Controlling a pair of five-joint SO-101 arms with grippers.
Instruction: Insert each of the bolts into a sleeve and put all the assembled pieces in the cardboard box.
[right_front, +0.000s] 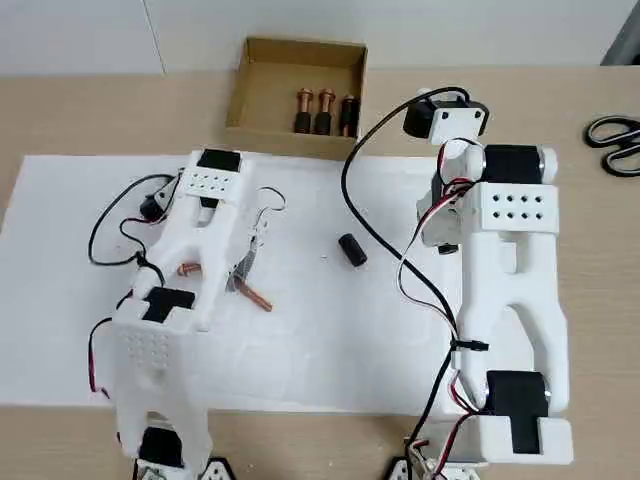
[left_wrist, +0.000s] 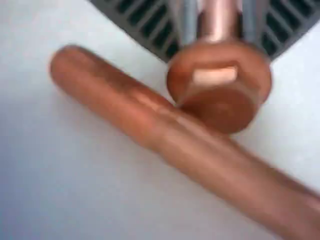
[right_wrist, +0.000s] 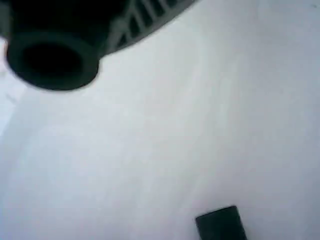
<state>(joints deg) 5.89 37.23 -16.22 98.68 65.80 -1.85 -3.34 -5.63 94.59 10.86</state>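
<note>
Nearest your left wrist lens is a copper-coloured metal bolt, its flanged head toward you and its shank running up between the grey ribbed jaws of the left pincer, which is clamped on it. Just behind the head, a second copper bolt lies flat on the white paper sheet; you cannot tell whether the two touch. Your right pincer is closed around a short black cylindrical sleeve, its bore facing that wrist lens. A spare black sleeve lies on the sheet between the two arms, well apart from both bolts. At the back of the counter, the open cardboard box already holds three assembled pieces side by side.

You appear to be at the mating step for a fourth piece: the bolt is in one pincer and the sleeve in the other, not yet joined and well apart. The next move calls for bringing them together over the sheet and lining the shank with the bore on one axis before pushing. How much shank stands free past the jaws is hidden, so check that first. Take care not to drag the lying bolt.
</note>
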